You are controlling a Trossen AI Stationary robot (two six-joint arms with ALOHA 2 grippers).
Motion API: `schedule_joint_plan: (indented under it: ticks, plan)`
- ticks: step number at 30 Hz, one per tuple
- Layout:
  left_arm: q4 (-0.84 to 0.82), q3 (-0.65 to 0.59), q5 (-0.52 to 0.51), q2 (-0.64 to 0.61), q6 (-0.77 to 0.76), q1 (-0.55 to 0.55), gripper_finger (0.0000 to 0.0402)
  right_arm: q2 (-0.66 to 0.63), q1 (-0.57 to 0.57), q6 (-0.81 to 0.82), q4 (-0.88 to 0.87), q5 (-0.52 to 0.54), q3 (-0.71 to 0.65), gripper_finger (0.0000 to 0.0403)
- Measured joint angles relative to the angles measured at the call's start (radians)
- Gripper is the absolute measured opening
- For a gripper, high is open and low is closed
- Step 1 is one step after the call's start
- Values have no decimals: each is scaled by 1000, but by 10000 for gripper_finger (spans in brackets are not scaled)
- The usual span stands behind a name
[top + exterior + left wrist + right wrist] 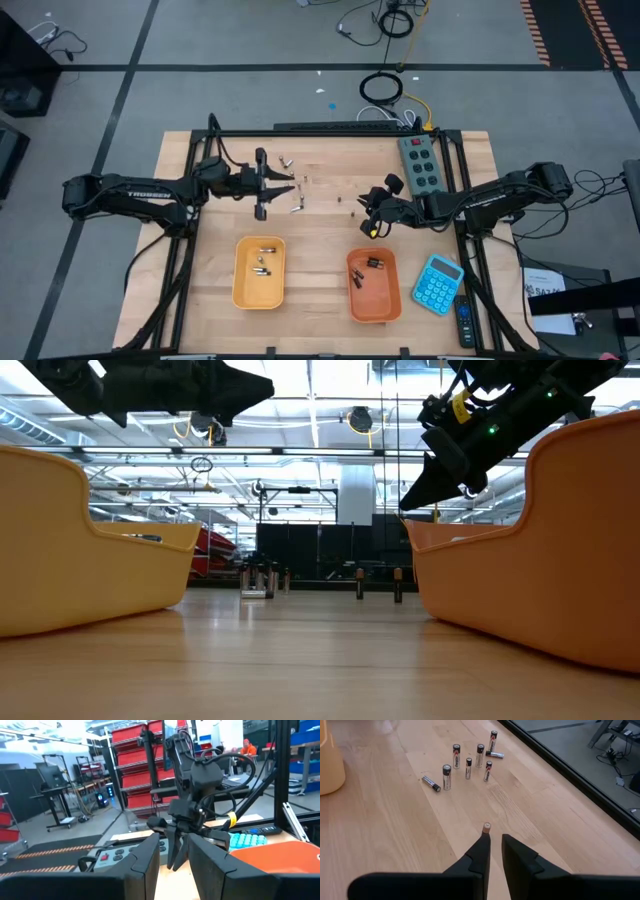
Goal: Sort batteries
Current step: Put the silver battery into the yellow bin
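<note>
Both arms hang above the middle of the worktop (320,300), facing each other. The left gripper (262,190) sits near the loose batteries (292,185) at the far centre; its jaws stand a little apart with nothing between them in the left wrist view. The right gripper (494,845) hovers over bare wood beside the orange tray (374,285). Its jaws are nearly together, and a small tan-capped thing shows at one tip; I cannot tell whether it is held or merely lies on the wood beyond.

The right wrist view shows the unsorted group (467,762): several standing upright close together, two lying flat, one at each edge of the cluster. Some cells already lie in the yellow tray (259,272) and a few dark ones in the orange tray. A blue calculator (438,283) and a grey power strip (421,160) lie to the right.

Handling, as a judgement: these cells are small, hard, smooth and light. They will roll when flat and tip easily when upright. Best hold looks to be across the middle of the barrel, jaws square to it, taking an outer one first so neighbours are not knocked over.
</note>
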Motion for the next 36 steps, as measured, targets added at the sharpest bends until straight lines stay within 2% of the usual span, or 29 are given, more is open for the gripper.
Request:
schedule_joint_plan:
  ticks: [22,30,36]
  plan:
    - [-71,0,0,0,-7,0,111,0,0,0,0,0,0,38]
    - [-99,1,0,0,-156,0,111,0,0,0,0,0,0,38]
    - [-117,1,1,0,-160,0,111,0,0,0,0,0,0,38]
